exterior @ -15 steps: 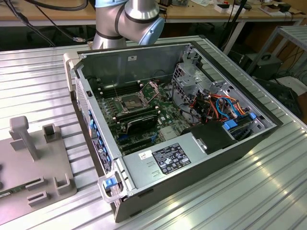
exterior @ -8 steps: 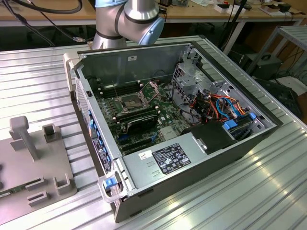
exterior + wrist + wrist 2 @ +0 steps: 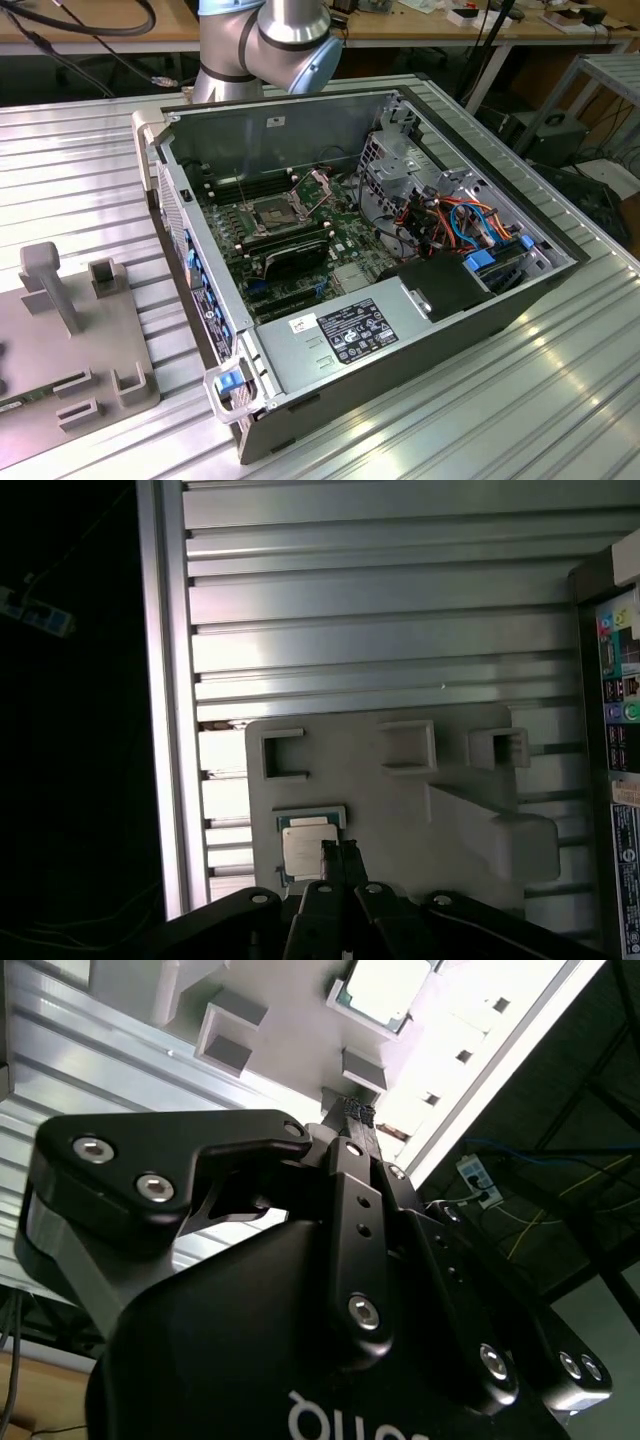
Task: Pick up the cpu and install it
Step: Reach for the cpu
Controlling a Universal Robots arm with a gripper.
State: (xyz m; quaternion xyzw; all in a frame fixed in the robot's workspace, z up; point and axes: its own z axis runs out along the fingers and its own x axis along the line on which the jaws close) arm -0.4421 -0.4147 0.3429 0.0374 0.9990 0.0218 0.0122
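Note:
The cpu (image 3: 303, 845) is a small square chip with a silver-grey top. It lies in a shallow nest on the grey fixture plate (image 3: 400, 810), and in the second wrist view the cpu (image 3: 385, 985) looks bright. My gripper (image 3: 338, 852) hangs above the plate, its tips over the chip's edge and apart from it. The two black fingers (image 3: 352, 1150) are pressed together with nothing between them, so my gripper (image 3: 358, 1110) is shut and empty. In the exterior view the motherboard's dark square socket (image 3: 272, 212) lies open, its metal frame (image 3: 318, 185) lifted.
The open computer case (image 3: 400, 330) lies on the ribbed aluminium table (image 3: 80, 150), with cables and a black module inside. The fixture plate (image 3: 60, 340) with raised grey blocks sits at the exterior view's left. The arm's base (image 3: 260, 40) stands behind the case.

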